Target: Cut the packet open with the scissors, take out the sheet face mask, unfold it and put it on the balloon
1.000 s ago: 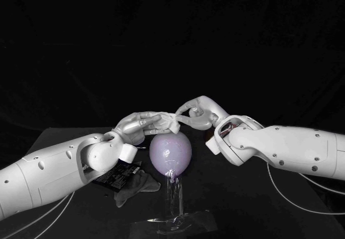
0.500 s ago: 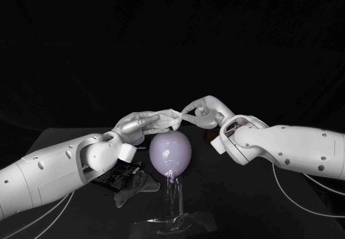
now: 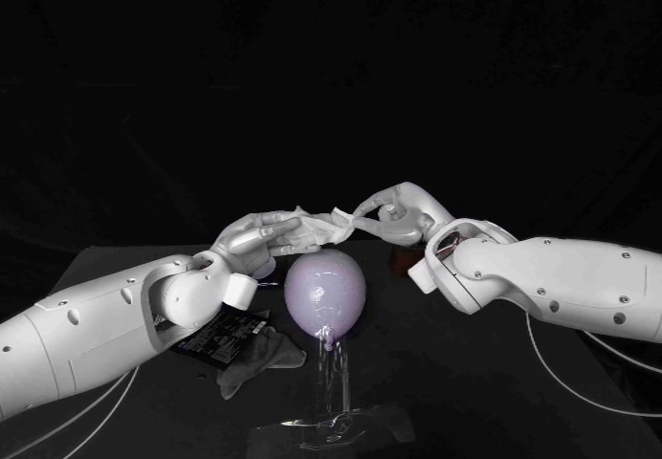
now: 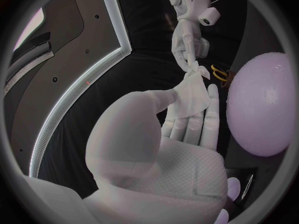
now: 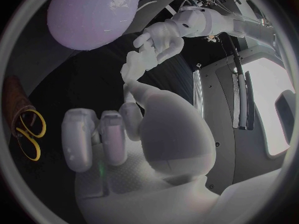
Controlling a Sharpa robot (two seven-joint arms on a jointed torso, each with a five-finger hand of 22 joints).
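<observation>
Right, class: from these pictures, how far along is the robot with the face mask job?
Done: the packet lies on the table and the mask is out. In hand: the left hand and right hand both hold the mask above the balloon, apparently unfolding it. Left: finish unfolding and lay it on the bare balloon.

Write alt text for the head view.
The left hand and right hand hold a crumpled white sheet mask between them above a pale balloon on a clear stand. A dark packet lies on the black table nearby.
</observation>
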